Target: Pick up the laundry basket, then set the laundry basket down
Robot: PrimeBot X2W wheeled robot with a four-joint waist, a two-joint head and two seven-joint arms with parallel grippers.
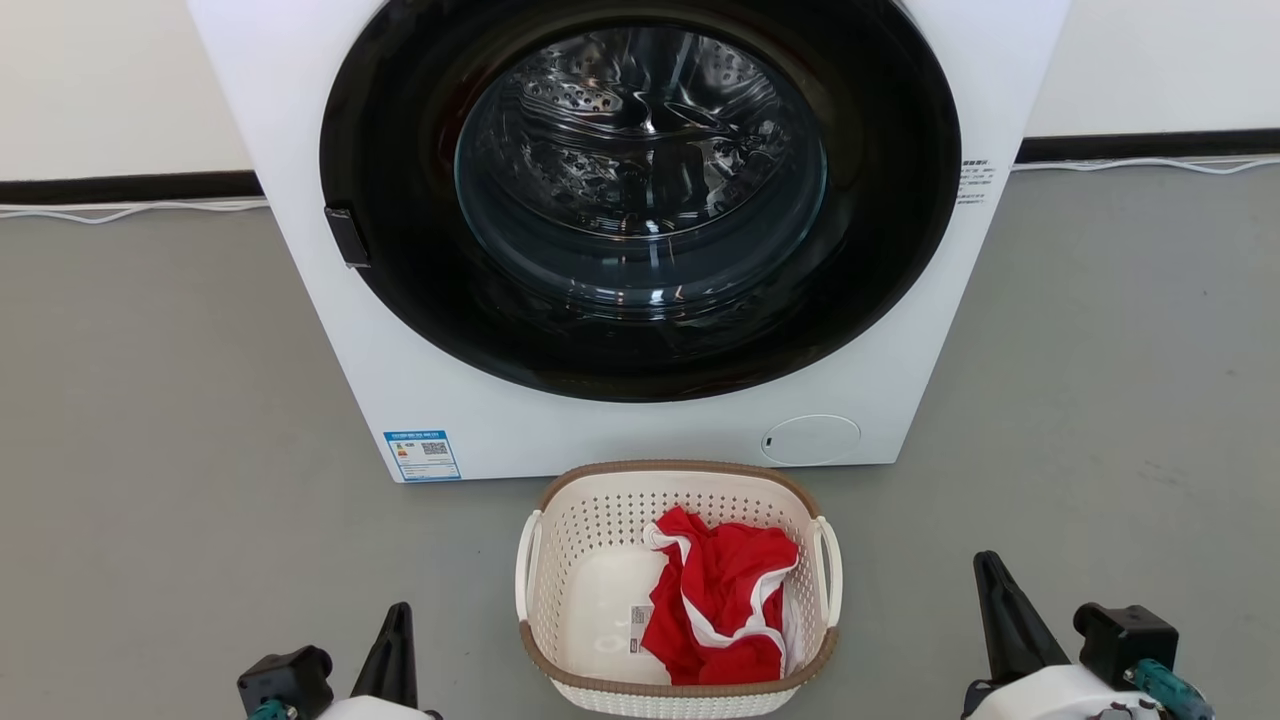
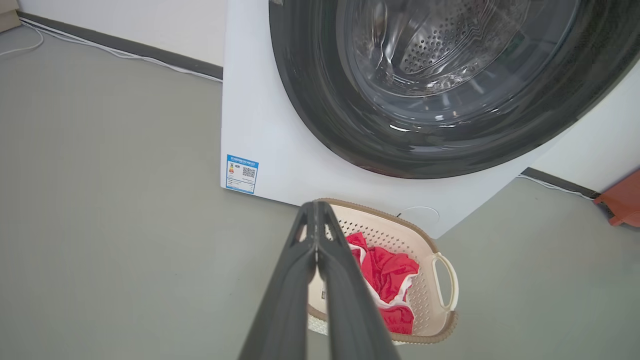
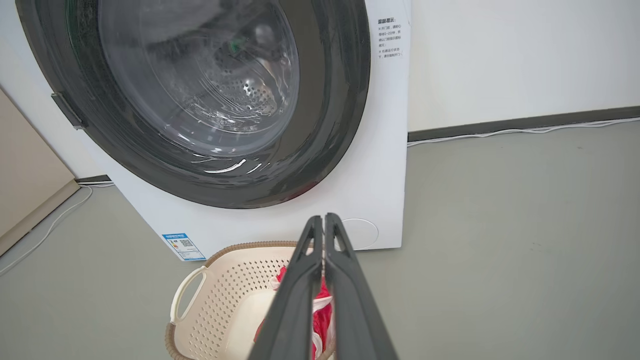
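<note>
The laundry basket (image 1: pixel 590 590) is cream-white and perforated, with a brown rim and a white loop handle on each side. It stands on the grey floor just in front of the washing machine, and a red and white garment (image 1: pixel 725 600) lies in it. My left gripper (image 1: pixel 400 612) is shut with nothing in it, low at the basket's left and apart from it. At the basket's right, also apart from it, my right gripper (image 1: pixel 988 560) is shut and holds nothing. Each wrist view has that gripper's fingers pressed together: left gripper (image 2: pixel 316 205) over the basket (image 2: pixel 425 285), right gripper (image 3: pixel 323 218) over the basket (image 3: pixel 225 295).
The white washing machine (image 1: pixel 330 300) with its closed round dark door (image 1: pixel 640 190) stands right behind the basket. White cables (image 1: pixel 130 210) run along the wall's dark skirting. An orange object (image 2: pixel 622 200) sits at the far right of the left wrist view. Grey floor lies on both sides.
</note>
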